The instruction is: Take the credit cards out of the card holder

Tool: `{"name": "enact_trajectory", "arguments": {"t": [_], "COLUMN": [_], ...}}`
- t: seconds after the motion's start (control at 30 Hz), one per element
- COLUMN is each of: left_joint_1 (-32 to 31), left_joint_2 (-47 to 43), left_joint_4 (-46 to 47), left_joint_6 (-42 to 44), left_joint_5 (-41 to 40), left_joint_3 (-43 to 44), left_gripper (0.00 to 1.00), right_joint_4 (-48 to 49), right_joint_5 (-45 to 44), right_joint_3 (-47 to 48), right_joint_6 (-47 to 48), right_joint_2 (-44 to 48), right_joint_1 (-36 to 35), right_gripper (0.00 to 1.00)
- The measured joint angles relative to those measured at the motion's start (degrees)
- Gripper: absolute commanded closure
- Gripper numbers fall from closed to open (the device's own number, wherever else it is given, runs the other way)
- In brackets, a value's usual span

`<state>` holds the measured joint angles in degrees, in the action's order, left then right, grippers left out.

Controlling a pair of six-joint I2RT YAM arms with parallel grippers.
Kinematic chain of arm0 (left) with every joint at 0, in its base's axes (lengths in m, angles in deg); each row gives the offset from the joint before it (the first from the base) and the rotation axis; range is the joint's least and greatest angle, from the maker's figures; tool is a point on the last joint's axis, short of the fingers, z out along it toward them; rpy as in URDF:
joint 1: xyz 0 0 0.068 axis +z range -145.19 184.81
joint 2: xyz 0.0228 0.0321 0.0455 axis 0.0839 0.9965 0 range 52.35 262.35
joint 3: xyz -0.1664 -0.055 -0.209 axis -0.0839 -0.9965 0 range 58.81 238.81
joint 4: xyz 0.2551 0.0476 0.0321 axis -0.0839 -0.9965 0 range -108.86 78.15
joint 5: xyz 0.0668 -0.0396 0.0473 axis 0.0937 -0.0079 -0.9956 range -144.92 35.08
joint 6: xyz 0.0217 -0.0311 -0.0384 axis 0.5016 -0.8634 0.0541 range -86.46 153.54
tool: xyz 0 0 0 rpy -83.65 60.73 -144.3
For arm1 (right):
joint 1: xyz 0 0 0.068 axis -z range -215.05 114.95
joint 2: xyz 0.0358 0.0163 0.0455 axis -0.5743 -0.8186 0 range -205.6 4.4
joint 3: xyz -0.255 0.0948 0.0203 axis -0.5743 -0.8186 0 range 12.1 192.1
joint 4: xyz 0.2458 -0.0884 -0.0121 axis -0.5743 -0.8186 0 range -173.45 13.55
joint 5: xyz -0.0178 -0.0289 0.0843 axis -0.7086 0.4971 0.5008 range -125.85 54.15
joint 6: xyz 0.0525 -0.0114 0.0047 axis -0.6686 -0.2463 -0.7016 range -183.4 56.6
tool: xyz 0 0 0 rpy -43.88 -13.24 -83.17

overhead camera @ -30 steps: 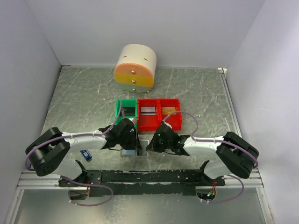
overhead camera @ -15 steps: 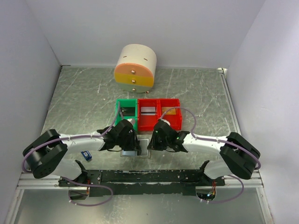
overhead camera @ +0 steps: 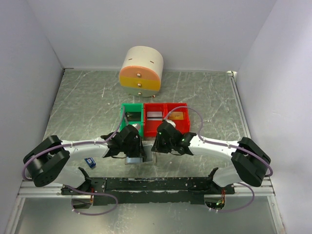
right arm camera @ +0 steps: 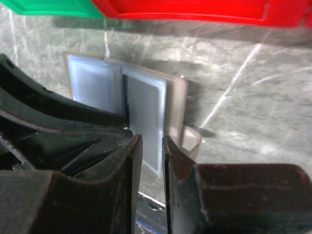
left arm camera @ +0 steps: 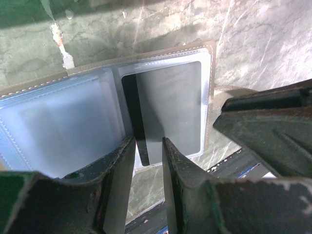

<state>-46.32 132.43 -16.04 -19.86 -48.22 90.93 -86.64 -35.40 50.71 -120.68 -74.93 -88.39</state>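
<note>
The card holder (overhead camera: 134, 160) lies open on the table near the front edge, between both grippers. In the left wrist view its grey-brown cover (left arm camera: 210, 87) frames pale blue pockets. A grey credit card (left arm camera: 173, 105) sits in the right pocket, with a black card edge (left arm camera: 130, 107) beside it. My left gripper (left arm camera: 148, 146) hovers over the holder's near edge, jaws narrowly open with only table and pocket edge showing between them. My right gripper (right arm camera: 152, 146) stands just right of it over the same pocket (right arm camera: 145, 114), also narrowly open and holding nothing.
Behind the holder stand a green bin (overhead camera: 131, 114) and two red bins (overhead camera: 165, 127), one with a silvery card (overhead camera: 155, 116), one with a gold card (overhead camera: 176, 115). A round drawer unit (overhead camera: 141, 71) stands at the back. A blue stick (overhead camera: 89, 161) lies front left.
My right gripper has risen a little over the holder, and its jaws have parted slightly. The left gripper has barely moved.
</note>
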Motion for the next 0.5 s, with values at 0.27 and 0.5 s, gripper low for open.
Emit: {"name": "enact_trajectory", "arguments": {"t": [0.27, 0.5], "left_joint_1": [0.0, 0.0], "left_joint_2": [-0.3, -0.4], "left_joint_4": [-0.5, -0.6], "left_joint_6": [0.0, 0.0], "left_joint_5": [-0.1, -0.1], "left_joint_3": [0.0, 0.0], "left_gripper": [0.59, 0.59], "right_joint_4": [-4.5, -0.6], "right_joint_5": [-2.8, 2.5], "right_joint_3": [1.1, 3.0], "right_joint_6": [0.9, 2.9], "right_joint_2": [4.4, 0.0], "right_joint_1": [0.0, -0.7], "right_gripper": [0.84, 0.88]}}
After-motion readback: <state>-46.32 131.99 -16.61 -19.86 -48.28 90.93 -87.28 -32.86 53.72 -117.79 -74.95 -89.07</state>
